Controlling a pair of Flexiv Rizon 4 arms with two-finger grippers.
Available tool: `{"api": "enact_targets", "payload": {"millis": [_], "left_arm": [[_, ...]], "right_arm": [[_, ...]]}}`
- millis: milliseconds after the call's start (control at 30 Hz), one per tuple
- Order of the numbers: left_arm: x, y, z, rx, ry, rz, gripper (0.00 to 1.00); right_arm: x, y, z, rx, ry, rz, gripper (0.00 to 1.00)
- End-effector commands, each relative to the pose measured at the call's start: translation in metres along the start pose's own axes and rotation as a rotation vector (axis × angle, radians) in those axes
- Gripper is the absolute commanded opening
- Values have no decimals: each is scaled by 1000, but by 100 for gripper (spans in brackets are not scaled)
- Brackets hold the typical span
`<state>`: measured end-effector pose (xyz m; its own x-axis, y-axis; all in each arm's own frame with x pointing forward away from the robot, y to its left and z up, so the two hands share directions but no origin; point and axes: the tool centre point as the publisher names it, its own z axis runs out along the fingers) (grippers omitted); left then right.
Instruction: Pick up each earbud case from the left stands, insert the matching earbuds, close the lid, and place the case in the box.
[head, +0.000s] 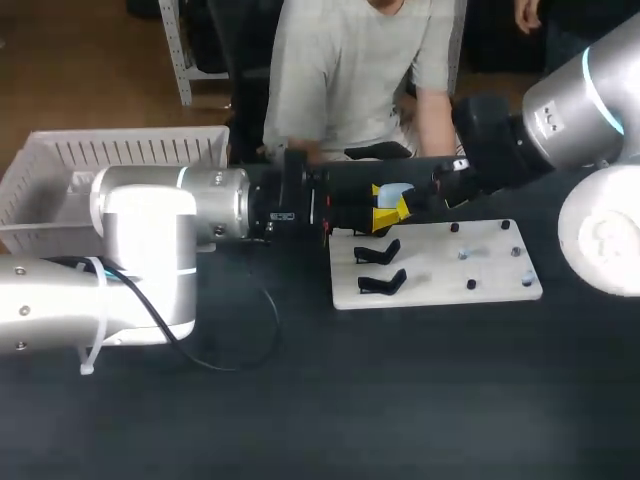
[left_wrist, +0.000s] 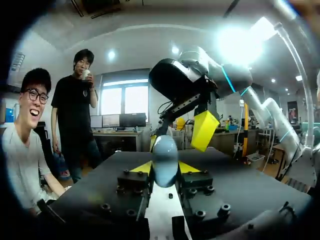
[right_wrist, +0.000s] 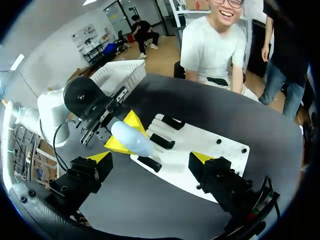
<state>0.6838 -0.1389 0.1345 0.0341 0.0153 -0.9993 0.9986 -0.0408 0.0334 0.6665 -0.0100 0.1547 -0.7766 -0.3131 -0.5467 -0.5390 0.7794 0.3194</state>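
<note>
While my left tool (left_wrist: 165, 170) clamps the earbud case (left_wrist: 165, 156), my right tool (right_wrist: 150, 159) stands apart. One clumsy nudge could dislodge it.

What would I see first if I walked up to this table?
First you'd spot the pale blue earbud case, pinched between the yellow fingers of the left gripper and held up in the air. Facing it is the right gripper, its fingers wide apart above the white board with the black stands. A white basket sits at the table's far left.
</note>
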Motion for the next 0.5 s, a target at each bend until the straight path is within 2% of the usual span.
{"api": "enact_targets", "payload": {"millis": [33, 500], "left_arm": [[1, 0, 1, -3, -2, 2, 0], [1, 0, 1, -3, -2, 2, 0]], "right_arm": [[-4, -1, 3, 0, 8, 4, 100], [-6, -11, 6, 11, 13, 32, 100]]}}
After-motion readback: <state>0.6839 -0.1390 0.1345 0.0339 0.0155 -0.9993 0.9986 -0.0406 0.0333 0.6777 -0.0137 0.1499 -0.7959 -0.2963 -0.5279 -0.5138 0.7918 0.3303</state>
